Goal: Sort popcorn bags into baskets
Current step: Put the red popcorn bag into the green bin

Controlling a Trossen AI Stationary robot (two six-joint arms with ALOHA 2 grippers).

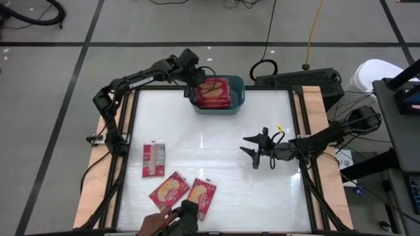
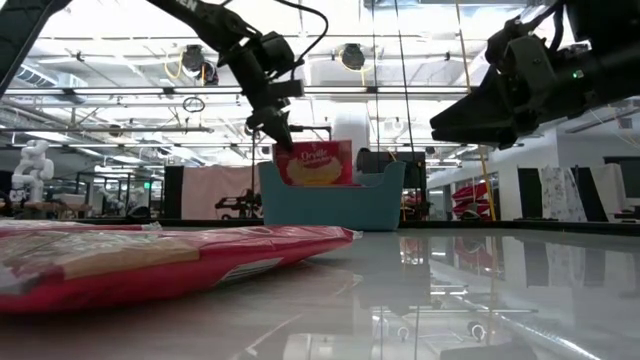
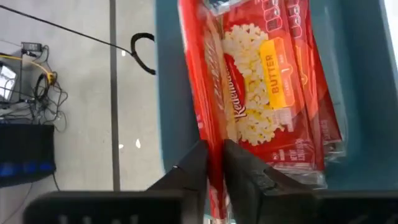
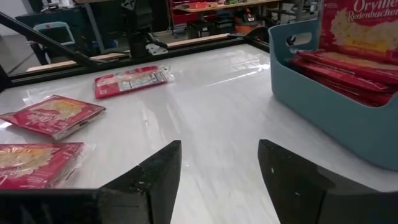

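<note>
My left gripper (image 1: pixel 197 85) is over the left end of the teal basket (image 1: pixel 237 92) at the table's far edge, shut on a red popcorn bag (image 2: pixel 318 163) that stands upright in the basket with its yellow picture facing the near side. More red bags (image 1: pixel 215 95) lie in the basket. Three bags lie flat on the table at the near left: one showing its grey-white panel (image 1: pixel 153 159) and two showing their pictures (image 1: pixel 168 191) (image 1: pixel 202 196). My right gripper (image 1: pixel 252 149) is open and empty, low over the table right of centre. My left gripper pinches the bag's upper edge (image 3: pixel 213 158) between its two fingers (image 3: pixel 198 167), near the bag's left corner (image 2: pixel 285 148). The fingers come from above, pointing down into the basket. The bag hangs upright below them, its top above the rim and its lower part inside the basket.
A person's hand (image 1: pixel 156 223) shows at the table's near edge beside a dark object (image 1: pixel 187 211), close to the two picture-side bags. The wide white table top (image 1: pixel 216 137) lies between the basket and the loose bags. Cables and a dark box (image 1: pixel 298 78) lie beyond the far right corner.
</note>
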